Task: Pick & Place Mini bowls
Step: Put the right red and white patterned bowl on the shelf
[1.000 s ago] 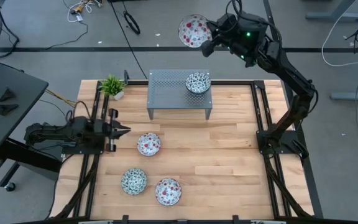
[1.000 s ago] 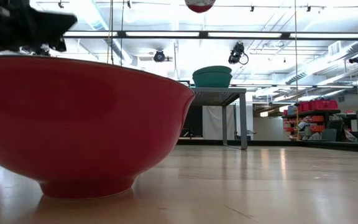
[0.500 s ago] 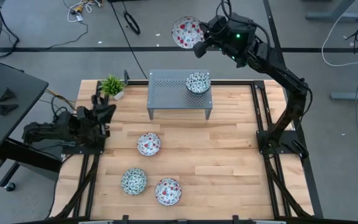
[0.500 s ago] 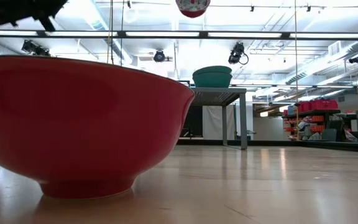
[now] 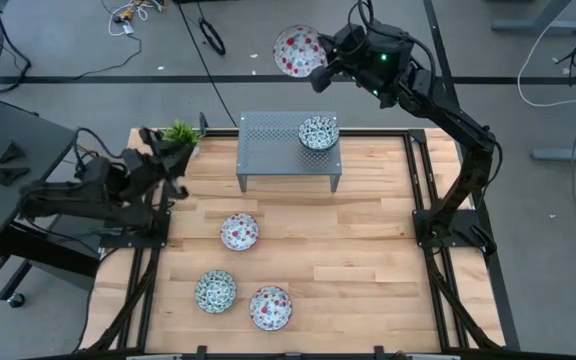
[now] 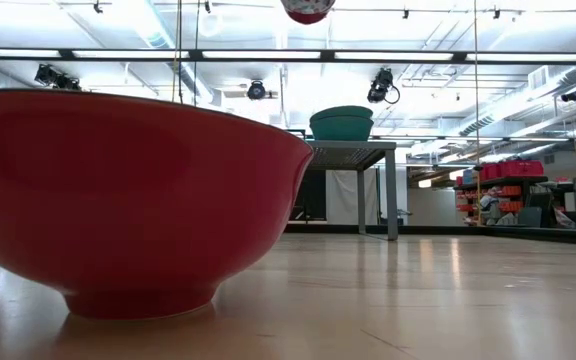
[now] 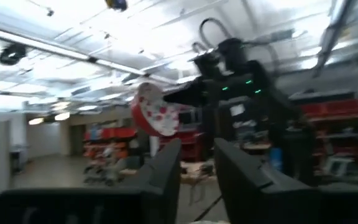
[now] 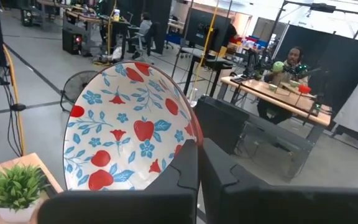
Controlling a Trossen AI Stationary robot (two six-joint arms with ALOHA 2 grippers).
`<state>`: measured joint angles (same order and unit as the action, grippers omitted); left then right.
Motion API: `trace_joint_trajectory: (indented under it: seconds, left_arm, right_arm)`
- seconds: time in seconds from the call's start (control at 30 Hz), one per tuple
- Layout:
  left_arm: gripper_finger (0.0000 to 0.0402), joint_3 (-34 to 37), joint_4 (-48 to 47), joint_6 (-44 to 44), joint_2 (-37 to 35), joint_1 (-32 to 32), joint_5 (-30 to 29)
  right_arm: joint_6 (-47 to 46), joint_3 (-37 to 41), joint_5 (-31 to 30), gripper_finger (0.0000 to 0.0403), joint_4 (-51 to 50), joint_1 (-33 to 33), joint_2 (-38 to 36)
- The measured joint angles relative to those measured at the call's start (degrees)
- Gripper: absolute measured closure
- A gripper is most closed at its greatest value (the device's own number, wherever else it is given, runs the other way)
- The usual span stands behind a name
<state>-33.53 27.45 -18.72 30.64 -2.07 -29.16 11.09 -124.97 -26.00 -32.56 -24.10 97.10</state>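
My right gripper (image 5: 320,62) is shut on a red-patterned mini bowl (image 5: 298,52), held high beyond the table's far edge; the bowl's base shows at the top of the low view (image 6: 307,10). Two stacked green mini bowls sit on the grey perforated stand (image 5: 268,150). Three more mini bowls rest on the wooden table: a red one (image 5: 239,232), a green one (image 5: 214,291) and a red one (image 5: 270,307). My left gripper (image 7: 197,168) is raised over the table's left edge, tipped upward, open with nothing between its fingers. My right gripper grips the red bowl by its rim (image 8: 190,140), one finger on the patterned inside and one on the outside. The fingers reach in about level from the table's right side. The bowl is lifted clear and steeply tilted, its inside facing up and left.
A small potted plant (image 5: 180,135) stands at the table's far left corner, close to my left gripper. In the low view, one red bowl (image 6: 118,200) fills the near left. Bare wood lies on the table's right half.
My left gripper has risen from beside the red bowl on the table, drawn back toward the far left corner and tipped upward. My right gripper has carried its bowl a little toward the left, still clear of the table.
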Motion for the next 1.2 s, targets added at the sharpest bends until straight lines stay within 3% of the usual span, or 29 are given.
trace_joint_trajectory:
  seconds: [0.17,0.37,0.47,0.6,0.87,1.2]
  left_arm:
    - [0.0216,-7.8,-1.7,-0.4,7.6,0.0,-5.7]
    - [0.0130,-20.6,-10.9,-0.2,16.7,0.0,-15.6]
    - [0.0104,-27.8,-15.9,-0.4,21.1,1.4,-18.9]
    - [0.0088,-38.1,-26.2,0.0,25.4,4.5,-18.9]
    - [0.0086,-55.4,-47.6,7.3,31.4,13.7,-7.6]
    - [0.0086,-61.2,-50.5,12.6,38.2,25.5,6.6]
  right_arm:
    - [1.4,0.0,1.4,0.0403,0.1,0.0,0.0]
    - [6.2,0.0,1.4,0.0403,2.1,0.2,0.0]
    - [8.3,0.0,1.5,0.0403,3.5,0.2,0.0]
    - [9.2,0.0,1.5,0.0403,5.3,0.2,-0.1]
    - [9.2,0.0,1.2,0.0403,8.2,0.2,-0.2]
    - [10.3,0.0,-2.1,0.0403,9.4,0.2,-0.2]
